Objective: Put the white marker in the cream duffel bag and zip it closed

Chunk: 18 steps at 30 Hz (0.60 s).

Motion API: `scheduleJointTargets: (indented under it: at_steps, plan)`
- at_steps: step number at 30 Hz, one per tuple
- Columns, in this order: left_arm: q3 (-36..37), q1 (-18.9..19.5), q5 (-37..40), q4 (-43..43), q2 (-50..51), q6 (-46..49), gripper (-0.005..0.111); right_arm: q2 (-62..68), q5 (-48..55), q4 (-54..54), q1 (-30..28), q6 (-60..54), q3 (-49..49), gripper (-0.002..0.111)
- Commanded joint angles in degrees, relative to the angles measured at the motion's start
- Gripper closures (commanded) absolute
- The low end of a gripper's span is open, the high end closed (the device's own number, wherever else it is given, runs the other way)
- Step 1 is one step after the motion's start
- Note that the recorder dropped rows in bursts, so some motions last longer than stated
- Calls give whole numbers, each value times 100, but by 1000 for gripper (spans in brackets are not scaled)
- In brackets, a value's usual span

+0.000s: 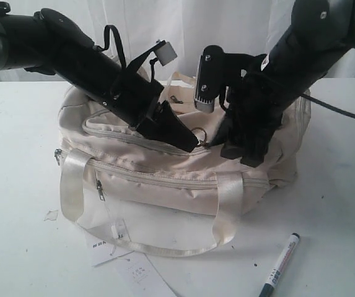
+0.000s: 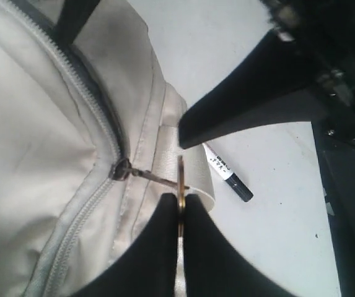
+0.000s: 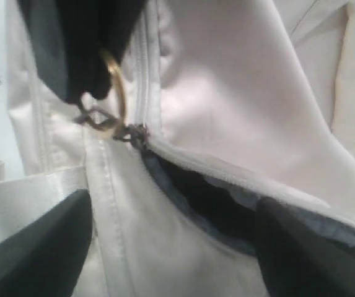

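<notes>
I see the left gripper (image 2: 180,201) pinching the zip ring (image 2: 181,176); the right gripper (image 3: 174,223) spreads wide just beside its fingers, over the cream duffel bag (image 1: 165,179).

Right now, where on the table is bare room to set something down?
The table is mostly bare left of the cream duffel bag, and right of it, beyond the white marker. Crowded: the bag's top, where left gripper and right gripper meet; paper tags lie in front.
</notes>
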Motion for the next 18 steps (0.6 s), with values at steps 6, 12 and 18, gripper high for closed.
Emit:
scheduleJointTargets:
  at_steps: [6, 12, 18]
  plan:
    - [52, 20, -45, -99, -92, -75, 107, 84, -53, 190, 49, -285, 48, 40]
    - [52, 20, -45, -99, -92, -75, 107, 425, -240, 394, 49, -346, 48, 40]
    - [52, 20, -69, -99, -92, -75, 107, 704, -217, 350, 49, -346, 48, 42]
